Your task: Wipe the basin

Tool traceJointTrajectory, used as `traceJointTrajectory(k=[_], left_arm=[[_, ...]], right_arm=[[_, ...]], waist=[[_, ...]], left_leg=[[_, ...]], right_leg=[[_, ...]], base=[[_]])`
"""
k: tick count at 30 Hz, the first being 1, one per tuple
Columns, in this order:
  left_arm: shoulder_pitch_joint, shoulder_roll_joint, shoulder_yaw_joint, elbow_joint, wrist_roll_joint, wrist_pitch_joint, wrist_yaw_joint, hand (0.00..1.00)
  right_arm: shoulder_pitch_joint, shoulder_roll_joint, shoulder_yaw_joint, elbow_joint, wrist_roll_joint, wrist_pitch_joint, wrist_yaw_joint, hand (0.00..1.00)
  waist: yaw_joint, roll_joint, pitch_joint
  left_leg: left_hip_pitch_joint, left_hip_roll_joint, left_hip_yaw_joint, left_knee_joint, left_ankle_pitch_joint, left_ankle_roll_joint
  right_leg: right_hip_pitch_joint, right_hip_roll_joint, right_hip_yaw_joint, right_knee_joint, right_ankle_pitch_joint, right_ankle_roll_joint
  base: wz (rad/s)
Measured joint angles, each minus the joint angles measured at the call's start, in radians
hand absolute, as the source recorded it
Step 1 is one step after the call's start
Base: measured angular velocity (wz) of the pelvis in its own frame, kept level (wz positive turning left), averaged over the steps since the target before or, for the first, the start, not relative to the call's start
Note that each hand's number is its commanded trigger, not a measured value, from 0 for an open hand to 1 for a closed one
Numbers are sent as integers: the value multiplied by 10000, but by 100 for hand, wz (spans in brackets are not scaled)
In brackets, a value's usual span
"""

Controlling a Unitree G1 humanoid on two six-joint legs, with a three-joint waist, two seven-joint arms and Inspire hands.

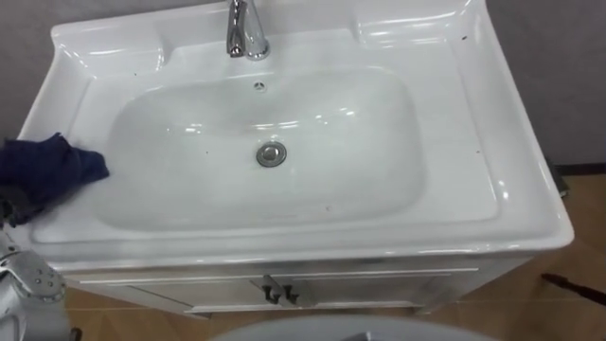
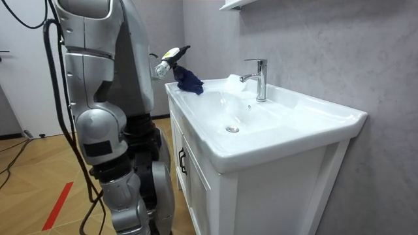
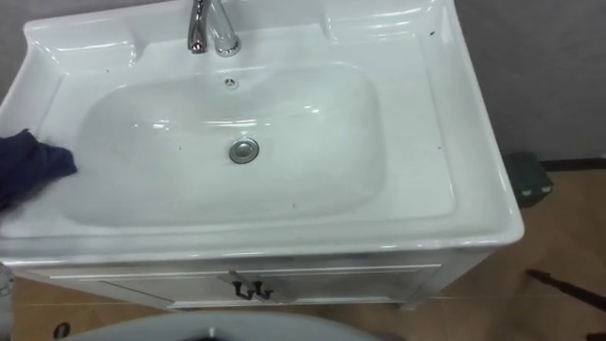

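Observation:
The white basin (image 1: 445,123) lies right below me, with a chrome tap (image 1: 245,30) at the back and a metal drain (image 1: 272,154) in the middle of the bowl. A dark blue cloth (image 1: 45,169) is bunched on the left rim, one corner reaching toward the bowl's edge. In the room view my left hand (image 2: 171,57) hovers over the far corner of the basin (image 2: 287,130), open above the cloth (image 2: 189,81), which lies on the rim.
The basin tops a white cabinet (image 1: 379,284) with two dark door handles (image 1: 281,294) at the front. A grey wall rises behind the tap. Wooden floor (image 1: 568,294) shows to the right, and a dark green object (image 3: 527,178) lies there.

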Motion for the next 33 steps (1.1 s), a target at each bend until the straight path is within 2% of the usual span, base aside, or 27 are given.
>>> traceJointTrajectory(k=[3, 11, 18, 26, 33], left_arm=[[-40, 0, 0, -354, -203, -24, 123, 0], [-968, 3, 18, -531, -1232, -133, 248, 0], [-1167, 5, 83, -583, -1565, -297, 249, 0], [-1612, 364, 287, -960, -1922, -295, 347, 0], [-1652, 416, 335, -1252, -1915, -295, 451, 0]], right_arm=[[-95, 1, -1, 9, 2, -7, -9, 0], [-95, 23, -23, 16, 4, -10, -17, 0], [-102, 33, -12, 8, 48, -9, -42, 0], [-84, 173, -13, 77, 96, 3, -265, 0], [-95, 164, -12, 87, 95, 0, -351, 0]], waist=[[-133, 38, 5], [-200, 83, -5], [-142, 50, 36], [-131, 118, 25], [-91, 238, -16]], left_leg=[[3, 0, -1, 1, 0, 0], [76, 6, -1, -23, 1, 0], [134, 22, 206, -26, 0, 0], [125, 16, 254, -37, -1, 1], [139, 16, 282, -76, -1, 1]], right_leg=[[-2, 3, 5, 2, 0, 0], [42, 10, 12, 46, 0, 0], [12, 7, 154, 58, -1, 3], [13, -2, 154, 26, 2, 12], [2, 0, 187, 5, 2, 12]], base=[[0], [0], [-7], [0], [-1]])
